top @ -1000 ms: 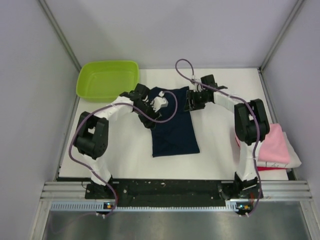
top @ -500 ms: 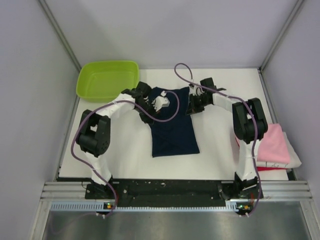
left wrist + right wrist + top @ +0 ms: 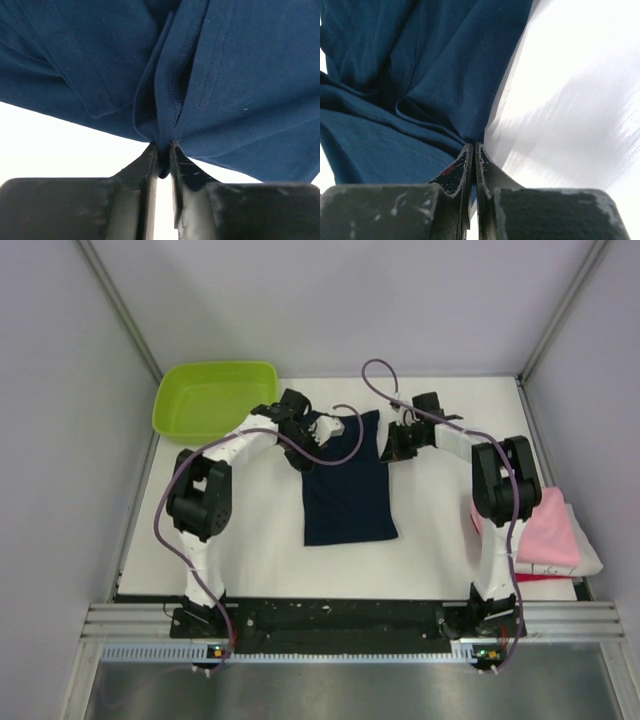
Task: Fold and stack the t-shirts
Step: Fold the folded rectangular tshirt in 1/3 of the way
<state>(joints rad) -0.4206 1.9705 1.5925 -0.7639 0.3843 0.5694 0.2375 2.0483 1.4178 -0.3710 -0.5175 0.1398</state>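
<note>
On your left, the lime green plastic tub [image 3: 215, 398] is sitting at the far corner of the white table [image 3: 440, 530]. Just beside it, your left gripper [image 3: 318, 428] has been pulling away from you over the last second. The plain dark navy blue cloth t-shirt [image 3: 345, 485] is sliding with it toward the far edge, and its near hem is now lying straighter. I judge you are dragging the shirt flat before the next fold. The left fingers [image 3: 145, 172] are clenching almost together on a pleat of navy cloth at the shirt's left edge. Your right gripper [image 3: 392, 443] has barely moved, its fingers [image 3: 457, 172] pinching tight on the shirt's right edge. Farther right, the stack of folded pink, white and red shirts [image 3: 552, 530] is waiting at the table's right side.
</note>
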